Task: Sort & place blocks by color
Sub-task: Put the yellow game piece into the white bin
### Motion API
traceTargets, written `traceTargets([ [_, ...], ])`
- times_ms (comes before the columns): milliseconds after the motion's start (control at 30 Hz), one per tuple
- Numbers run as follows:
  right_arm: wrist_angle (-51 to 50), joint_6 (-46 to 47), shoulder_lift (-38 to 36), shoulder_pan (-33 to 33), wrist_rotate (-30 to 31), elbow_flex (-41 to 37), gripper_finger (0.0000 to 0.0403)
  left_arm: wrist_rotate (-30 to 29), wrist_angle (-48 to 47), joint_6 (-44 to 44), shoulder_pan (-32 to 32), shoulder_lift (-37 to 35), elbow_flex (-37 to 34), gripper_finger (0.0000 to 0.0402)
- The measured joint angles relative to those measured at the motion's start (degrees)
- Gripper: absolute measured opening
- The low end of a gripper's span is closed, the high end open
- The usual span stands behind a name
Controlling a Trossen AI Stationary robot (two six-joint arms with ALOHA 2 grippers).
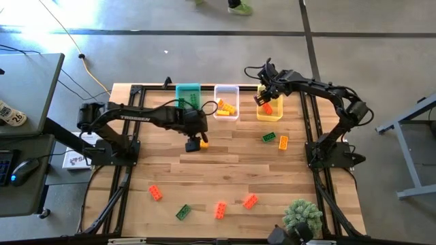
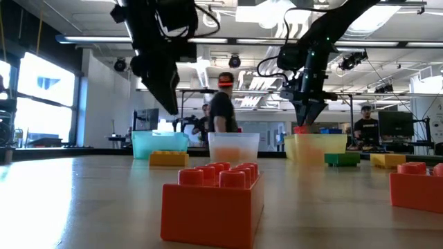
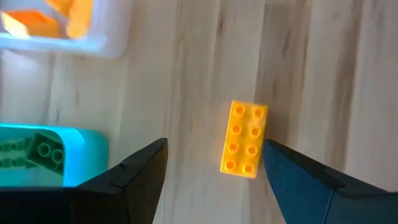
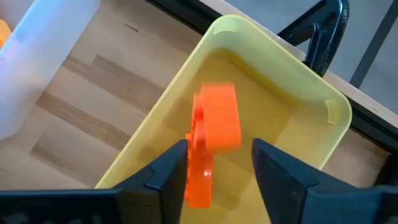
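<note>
Nearest the low camera sits an orange-red studded plastic brick (image 2: 213, 200), while mid-frame from above the open left hand (image 1: 196, 144) should descend squarely astride the yellow studded brick (image 3: 244, 139) on the counter (image 1: 225, 170); the right hand (image 4: 217, 165), fingers spread, hovers over the translucent yellow bin (image 4: 273, 74) at upper right.

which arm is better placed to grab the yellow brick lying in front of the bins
Left. The left gripper hangs open right over the yellow brick, fingers either side. The right gripper is over the yellow bin.

Open surface (image 1: 225, 163) lies mid-table; three bins (image 1: 227, 102) wall the far edge, plant (image 1: 302, 216) blocks the near-right corner
</note>
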Motion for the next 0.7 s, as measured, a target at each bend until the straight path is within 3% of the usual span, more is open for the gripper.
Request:
traceTargets([
  [200,-0.46,0.0,0.0,0.4,0.0,0.0,0.02,4.02,0.75,2.76,0.47,4.1,0.04,0.0248],
  [700,-0.44,-0.01,0.0,0.4,-0.07,0.0,0.0201,7.88,3.09,6.51,0.33,13.44,0.04,0.0248],
])
